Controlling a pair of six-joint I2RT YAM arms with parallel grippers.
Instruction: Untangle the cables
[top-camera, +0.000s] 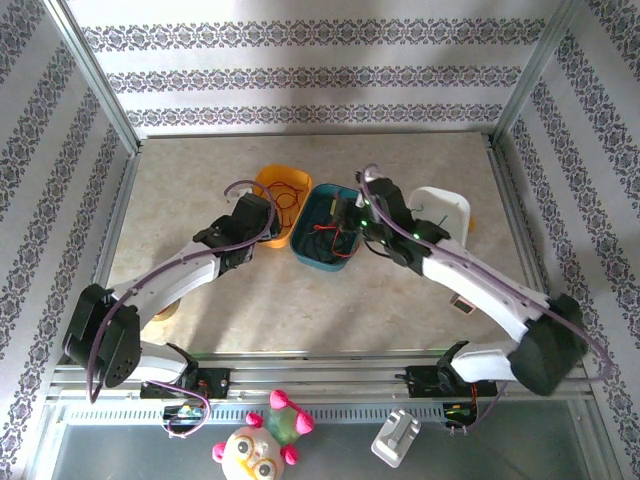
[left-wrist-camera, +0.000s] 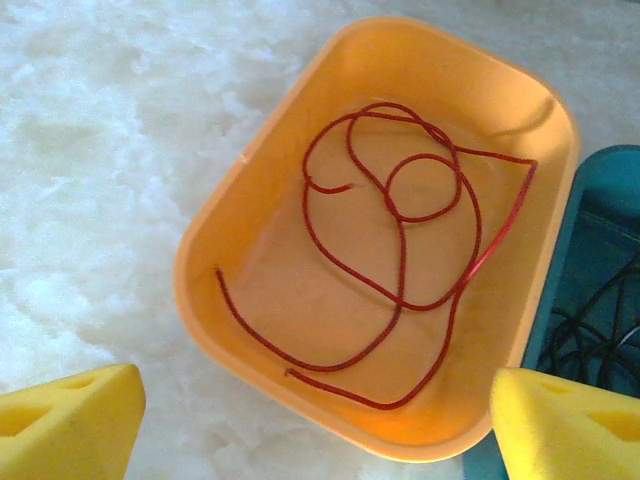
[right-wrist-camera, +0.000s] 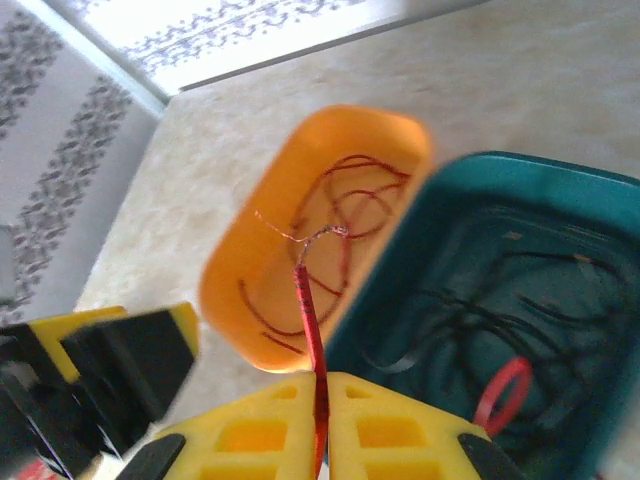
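Observation:
A loose red cable lies coiled in the orange bin. My left gripper hovers open above that bin's near rim, its yellow fingertips wide apart with nothing between them. A tangle of black cables and a red loop lie in the teal bin. My right gripper is shut on a second red cable, whose bare wire end sticks up over the seam between the two bins. From above, the left gripper is by the orange bin and the right gripper is over the teal bin.
A white bin stands to the right of the teal one, behind the right arm. The three bins sit close together mid-table. Metal frame posts and patterned walls enclose the table. A toy and a small white object rest below the front rail.

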